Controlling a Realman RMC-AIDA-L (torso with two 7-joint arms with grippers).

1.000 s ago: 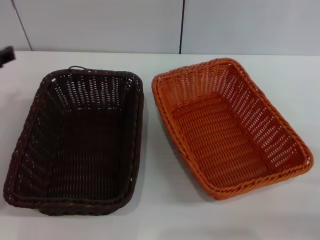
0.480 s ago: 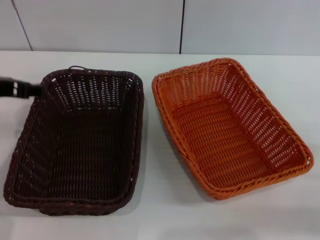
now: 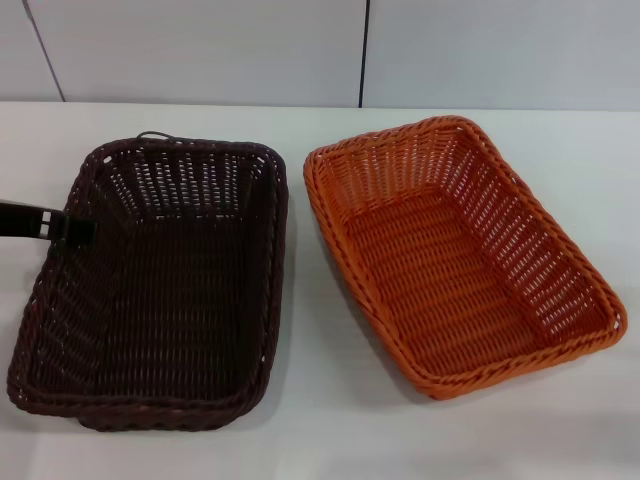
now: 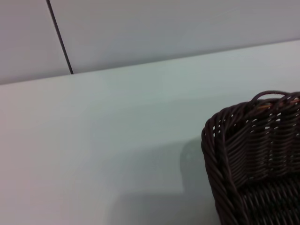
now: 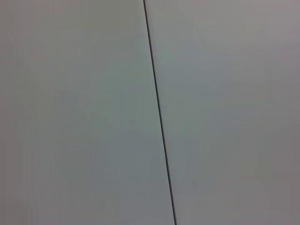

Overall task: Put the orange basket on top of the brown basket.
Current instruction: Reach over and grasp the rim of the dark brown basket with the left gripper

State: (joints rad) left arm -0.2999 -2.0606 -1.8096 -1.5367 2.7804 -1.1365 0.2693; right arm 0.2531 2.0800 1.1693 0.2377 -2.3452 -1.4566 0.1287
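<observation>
The brown basket (image 3: 160, 285) sits on the left of the white table, empty. The orange basket (image 3: 455, 250) sits to its right, empty, with a narrow gap between them. My left gripper (image 3: 72, 228) comes in from the left edge at the brown basket's left rim. A corner of the brown basket also shows in the left wrist view (image 4: 255, 154). My right gripper is out of view; the right wrist view shows only a pale wall with a dark seam.
The white table (image 3: 320, 420) ends at a pale panelled wall (image 3: 200, 50) at the back. A loose wicker loop (image 3: 152, 135) sticks up from the brown basket's far rim.
My left gripper has come in from the far left edge, moving down and right until it reaches the brown basket's left rim. The baskets have not moved.
</observation>
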